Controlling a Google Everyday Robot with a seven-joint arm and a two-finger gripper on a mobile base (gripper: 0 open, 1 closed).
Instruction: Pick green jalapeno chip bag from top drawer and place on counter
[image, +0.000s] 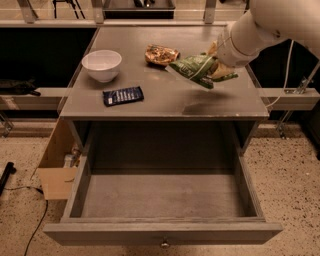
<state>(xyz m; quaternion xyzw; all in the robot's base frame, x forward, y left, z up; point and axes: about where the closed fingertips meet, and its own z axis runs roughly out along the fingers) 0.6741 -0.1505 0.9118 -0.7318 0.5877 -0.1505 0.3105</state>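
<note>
The gripper (216, 66) pinched the green jalapeno chip bag (192, 67) by its right end, long axis stretching left, above the counter (165, 106).

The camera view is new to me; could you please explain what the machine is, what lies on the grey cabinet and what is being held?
One camera looks down at the front of a cabinet. The white arm at upper right belongs to a mobile robot. Its two-finger gripper grips a green foil chip bag just above the grey wooden counter. On the counter lie a white bowl, a brown-gold drink can and a flat dark blue packet. The grey top drawer stands open.
</note>
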